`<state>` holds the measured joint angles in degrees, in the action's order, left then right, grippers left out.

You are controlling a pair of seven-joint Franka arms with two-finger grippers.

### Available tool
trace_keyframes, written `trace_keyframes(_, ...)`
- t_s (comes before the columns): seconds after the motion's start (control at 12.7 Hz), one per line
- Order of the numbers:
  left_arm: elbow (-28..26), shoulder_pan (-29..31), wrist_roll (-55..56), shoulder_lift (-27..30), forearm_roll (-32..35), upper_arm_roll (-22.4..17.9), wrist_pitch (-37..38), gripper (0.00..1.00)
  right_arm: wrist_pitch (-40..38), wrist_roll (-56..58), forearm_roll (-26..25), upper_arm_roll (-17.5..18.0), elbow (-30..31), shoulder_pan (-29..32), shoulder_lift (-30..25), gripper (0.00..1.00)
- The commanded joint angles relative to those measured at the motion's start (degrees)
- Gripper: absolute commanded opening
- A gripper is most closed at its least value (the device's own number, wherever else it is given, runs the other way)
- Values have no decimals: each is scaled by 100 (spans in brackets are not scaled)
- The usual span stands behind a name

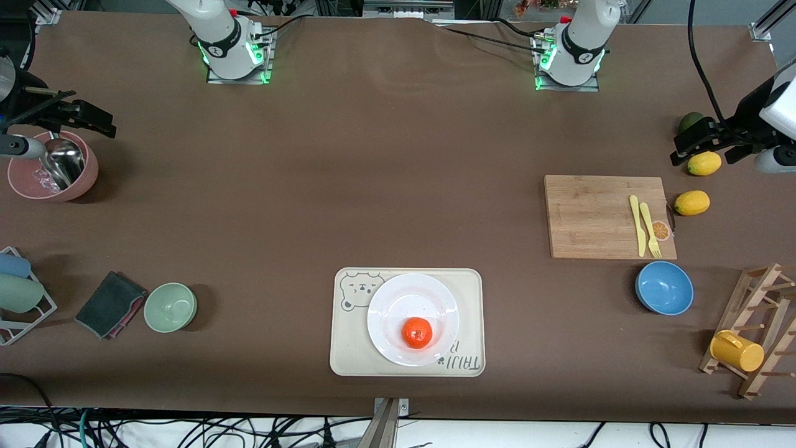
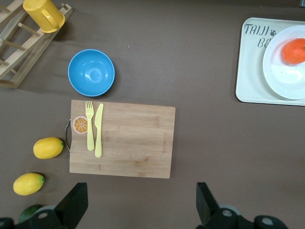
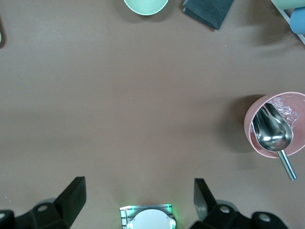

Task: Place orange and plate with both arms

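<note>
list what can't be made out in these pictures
- Green fruit, front view: mostly hidden by the left gripper; its kind is unclear.
- Rack at the right arm's end, front view: cut off by the edge.
- Plate and orange, left wrist view: cut by the edge.
- Clear contents of the pink bowl, right wrist view: partly covered by the metal scoop.
- Right gripper, front view: arm cut off.

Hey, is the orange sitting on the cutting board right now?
No, the orange rests on the plate, while the cutting board holds yellow cutlery and an orange slice.
</note>
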<state>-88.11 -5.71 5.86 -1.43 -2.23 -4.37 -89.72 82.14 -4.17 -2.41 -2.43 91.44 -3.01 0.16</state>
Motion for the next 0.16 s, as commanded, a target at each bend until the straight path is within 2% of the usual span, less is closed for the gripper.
trace_keyframes(0.0, 172, 62, -85, -77, -146, 15, 122, 100, -66, -49, 30, -3, -136, 2, 46, 100)
trace_keyframes(0.08, 172, 62, -85, -77, -146, 15, 122, 100, -66, -49, 30, -3, -136, 2, 54, 100)
